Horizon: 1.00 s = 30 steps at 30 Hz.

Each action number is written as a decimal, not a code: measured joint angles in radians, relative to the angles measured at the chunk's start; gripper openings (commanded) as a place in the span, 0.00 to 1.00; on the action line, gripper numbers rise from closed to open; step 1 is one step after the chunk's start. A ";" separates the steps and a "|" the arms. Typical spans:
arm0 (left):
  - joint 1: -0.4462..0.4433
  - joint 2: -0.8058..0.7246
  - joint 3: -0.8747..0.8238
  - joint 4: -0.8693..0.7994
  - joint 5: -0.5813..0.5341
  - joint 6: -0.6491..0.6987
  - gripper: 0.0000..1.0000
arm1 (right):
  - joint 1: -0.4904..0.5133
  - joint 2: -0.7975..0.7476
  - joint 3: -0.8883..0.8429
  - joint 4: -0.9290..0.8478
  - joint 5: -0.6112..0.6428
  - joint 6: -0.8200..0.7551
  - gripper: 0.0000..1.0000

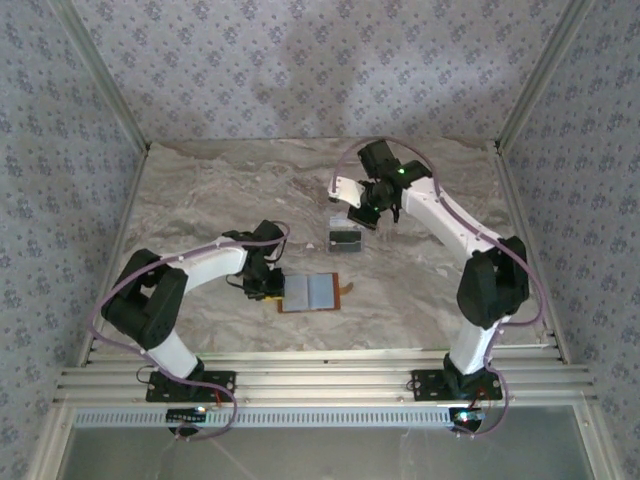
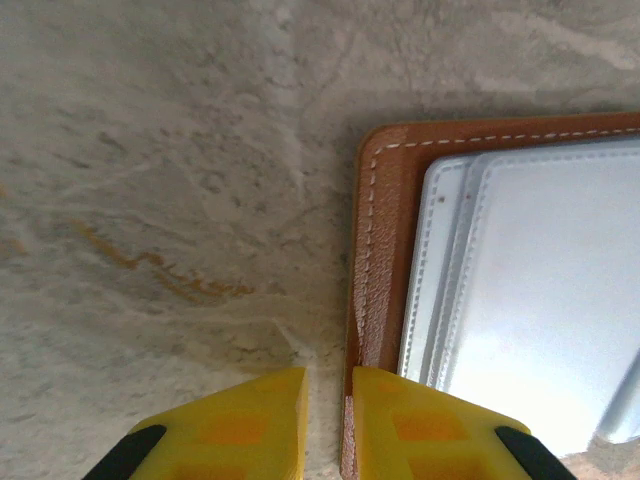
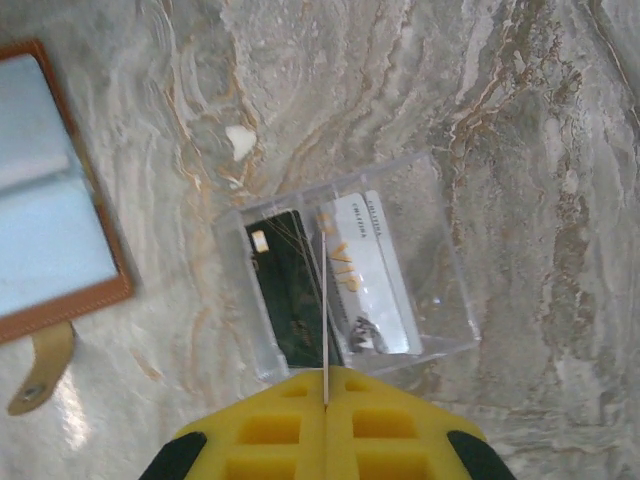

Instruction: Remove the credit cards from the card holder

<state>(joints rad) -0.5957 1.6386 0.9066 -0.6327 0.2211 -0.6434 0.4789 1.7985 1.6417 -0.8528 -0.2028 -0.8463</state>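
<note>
Looking down from above, the counter [image 1: 200,200] carries the holder [image 1: 312,292], which lies open and flat near the front with its tab [image 1: 348,290] pointing right. The left pincer [image 1: 268,287] sits at the holder's left edge, probably to pin it so it cannot slide. The right pincer [image 1: 362,215] hangs just behind a clear tray [image 1: 345,240], apart from the holder.

From the left wrist, that pincer [image 2: 327,380] has its jaws almost together, with a thin slit between them. The holder's [image 2: 385,230] leather rim runs into the slit against one jaw. Whether the rim is pinched or only pressed down cannot be told. The pale pockets seen here appear empty.

From the right wrist, the right pincer [image 3: 325,380] is clenched on a thin card, seen edge-on, above the near wall of the tray [image 3: 445,290]. Other cards lie flat inside it, side by side, the dark card [image 3: 290,300] on the left and the pale card [image 3: 372,285] on the right. The tray seems meant to collect them away from the holder [image 3: 50,200], which lies off to the left with its tab [image 3: 40,370] loose on the counter. The cards appear to be out, but the task looks still under way.
</note>
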 measured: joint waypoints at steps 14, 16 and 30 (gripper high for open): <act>0.002 0.003 -0.002 0.007 0.011 0.000 0.21 | -0.008 0.297 0.355 -0.166 0.077 -0.165 0.00; 0.002 0.003 -0.002 0.007 0.011 0.001 0.21 | -0.008 0.324 0.382 -0.175 0.081 -0.168 0.00; 0.003 0.003 0.000 0.004 0.010 0.007 0.21 | 0.002 0.446 0.442 -0.215 0.073 -0.183 0.00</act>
<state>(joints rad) -0.5926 1.6421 0.9062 -0.6285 0.2314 -0.6361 0.4805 2.2444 2.0838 -1.0679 -0.1295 -1.0290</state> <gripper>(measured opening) 0.214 0.043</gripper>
